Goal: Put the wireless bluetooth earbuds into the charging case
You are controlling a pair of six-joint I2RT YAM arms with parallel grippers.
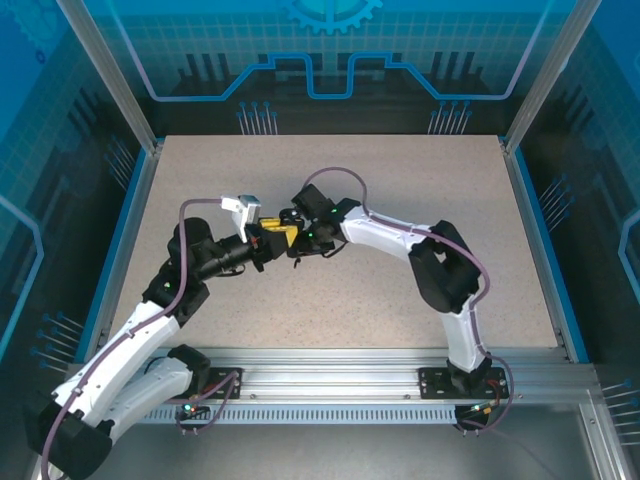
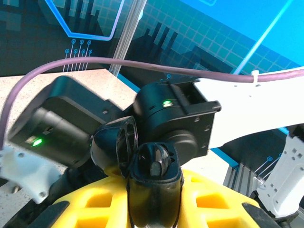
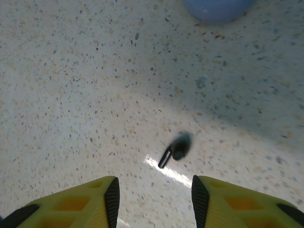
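Right tool [image 3: 154, 190] hangs part-open and empty, the black earbud [image 3: 176, 149] loose on the worktop [image 3: 71, 95] well short of the lavender case [image 3: 216, 7], looking tiny, light, hard and slick, so pinch gently across its bud, while left tool [image 2: 154, 199] clamps the black charging case [image 2: 154, 166]

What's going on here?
Left gripper is shut on an open black case. Right gripper is open and empty, over a black earbud lying on the table. That earbud isn't in a case yet. A rounded lavender object, probably another case, sits beyond it.
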